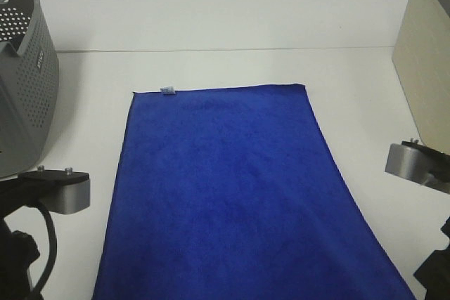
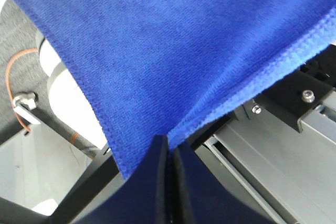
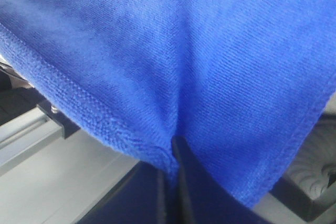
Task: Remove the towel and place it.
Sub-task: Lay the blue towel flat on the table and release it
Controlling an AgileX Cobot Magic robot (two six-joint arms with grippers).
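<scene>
Stretching beside grey basket [image 1: 28,82], blue towel [image 1: 232,194].

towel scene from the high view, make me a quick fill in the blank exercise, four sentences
1. The towel spread over the table is ____ in colour.
2. In the high view, its white tag sits at the far ____ corner.
3. The perforated basket beside the towel is ____ in colour.
4. The left end effector and the right end effector are both ____ on the towel's edge.

Missing words: blue; left; grey; shut
</scene>
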